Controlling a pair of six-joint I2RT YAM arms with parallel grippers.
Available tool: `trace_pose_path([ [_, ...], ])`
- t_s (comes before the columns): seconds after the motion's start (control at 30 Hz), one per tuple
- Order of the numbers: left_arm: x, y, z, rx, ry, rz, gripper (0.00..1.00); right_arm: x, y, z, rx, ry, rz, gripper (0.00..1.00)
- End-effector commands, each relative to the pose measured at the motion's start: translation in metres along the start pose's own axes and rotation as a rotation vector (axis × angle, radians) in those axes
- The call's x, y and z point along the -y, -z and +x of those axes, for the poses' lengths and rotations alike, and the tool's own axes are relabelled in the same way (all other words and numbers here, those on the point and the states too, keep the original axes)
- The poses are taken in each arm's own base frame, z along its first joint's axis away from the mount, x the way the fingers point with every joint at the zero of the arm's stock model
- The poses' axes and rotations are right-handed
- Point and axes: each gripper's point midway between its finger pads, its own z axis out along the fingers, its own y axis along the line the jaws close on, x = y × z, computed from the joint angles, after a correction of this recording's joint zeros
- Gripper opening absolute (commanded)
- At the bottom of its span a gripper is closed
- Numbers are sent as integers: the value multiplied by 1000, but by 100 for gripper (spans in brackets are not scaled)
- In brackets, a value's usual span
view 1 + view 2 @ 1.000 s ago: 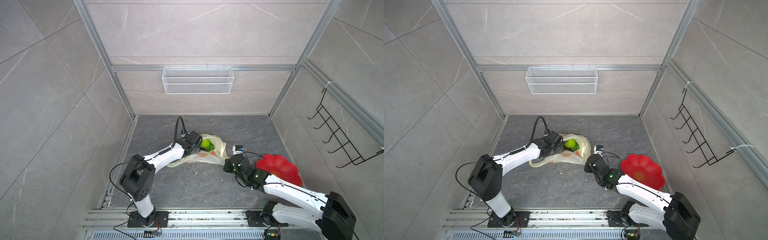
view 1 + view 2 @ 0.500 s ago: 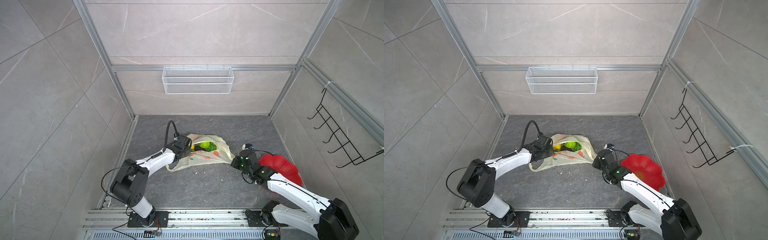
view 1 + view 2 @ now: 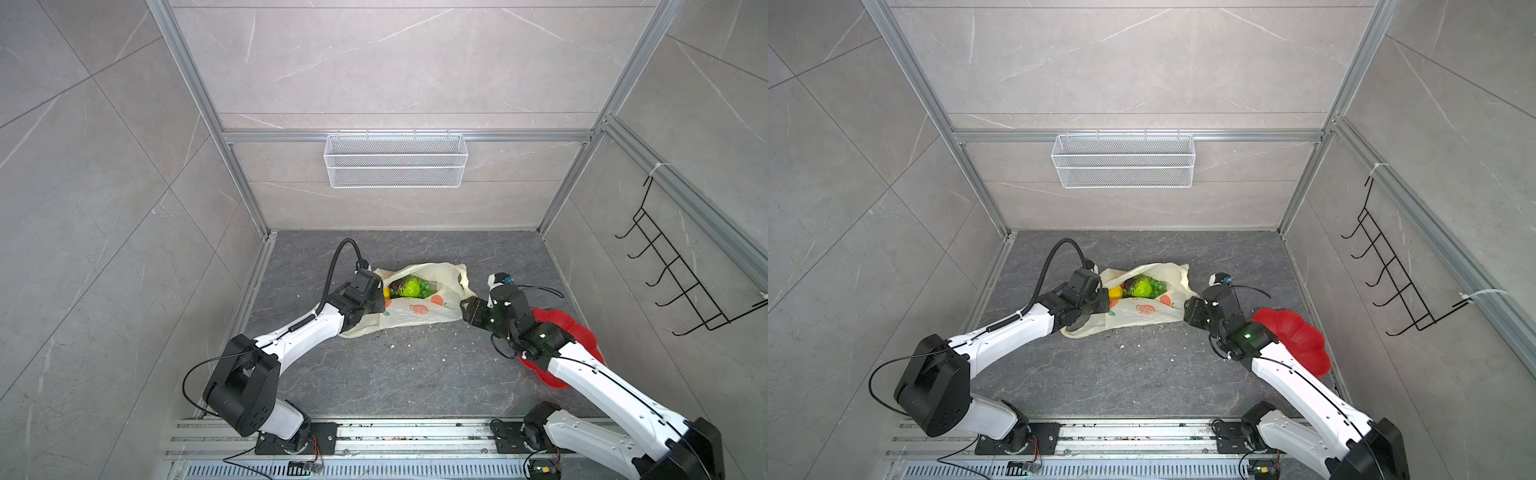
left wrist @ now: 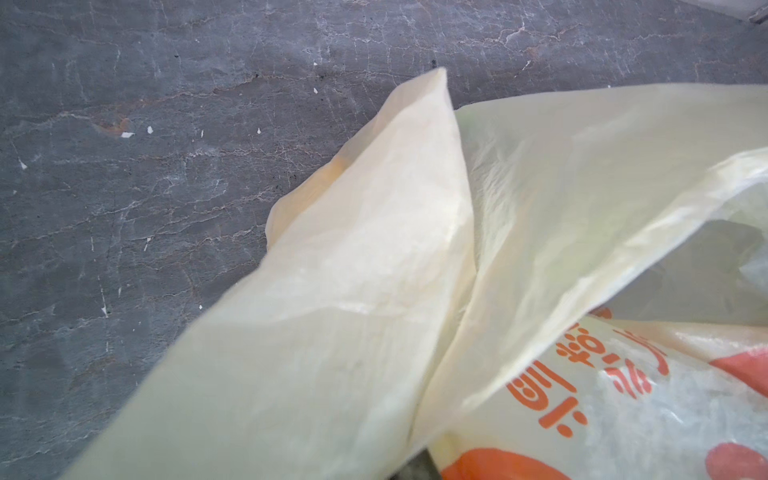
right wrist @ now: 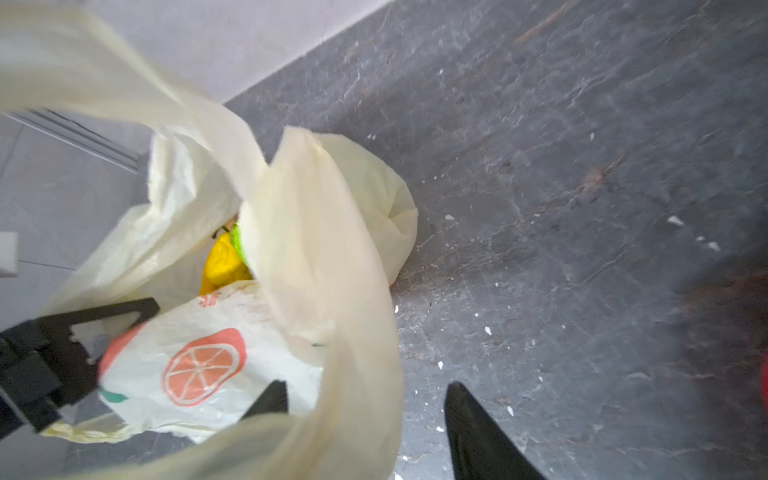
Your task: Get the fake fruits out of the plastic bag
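Note:
The pale-yellow plastic bag (image 3: 419,309) (image 3: 1142,311) lies on the dark floor with its mouth open. Inside it show fake fruits: a bumpy green fruit (image 3: 410,286) (image 3: 1144,287), a yellow fruit (image 3: 386,293) (image 5: 222,262) and a dark one (image 3: 397,284). My left gripper (image 3: 379,306) (image 3: 1105,309) is shut on the bag's left edge; in the left wrist view the plastic (image 4: 374,270) hides its jaws. My right gripper (image 3: 463,309) (image 5: 365,390) is open at the bag's right end, and a loop handle (image 5: 332,291) hangs loose between its fingers.
A red flower-shaped plate (image 3: 582,338) (image 3: 1298,336) lies on the floor under my right arm, near the right wall. A white wire basket (image 3: 395,160) hangs on the back wall and a black hook rack (image 3: 681,282) on the right wall. White crumbs dot the floor.
My left gripper has closed on the bag's left edge. My right gripper has opened and let go of the handle. The bag's mouth now gapes wider.

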Motion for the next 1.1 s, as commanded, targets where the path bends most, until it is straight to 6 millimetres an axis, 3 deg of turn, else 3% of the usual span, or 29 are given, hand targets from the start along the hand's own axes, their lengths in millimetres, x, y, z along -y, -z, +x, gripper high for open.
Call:
trace_pose_path([
  [0.0, 6, 19, -24, 75, -57, -3, 0, 6, 35, -9, 9, 100, 64, 73],
  [0.1, 5, 20, -27, 75, -70, -14, 0, -9, 64, -21, 45, 166, 69, 76],
  [0.23, 7, 23, -29, 79, -74, -10, 0, -48, 94, -28, 86, 289, 42, 75],
  [0.37, 7, 24, -29, 81, -73, -8, 0, -88, 90, -20, 92, 398, 31, 76],
  [0.47, 7, 24, -28, 81, -67, -5, 0, -105, 62, -11, 64, 435, 69, 81],
  [0.6, 10, 24, -26, 75, -65, 6, 0, -110, 25, -9, 37, 467, 160, 86],
  [0.8, 10, 25, -23, 71, -71, 17, 0, -84, -39, -15, -30, 435, 236, 87],
  [1.07, 8, 21, -15, 60, -69, 26, 0, -57, -92, -23, -87, 431, 367, 92],
])
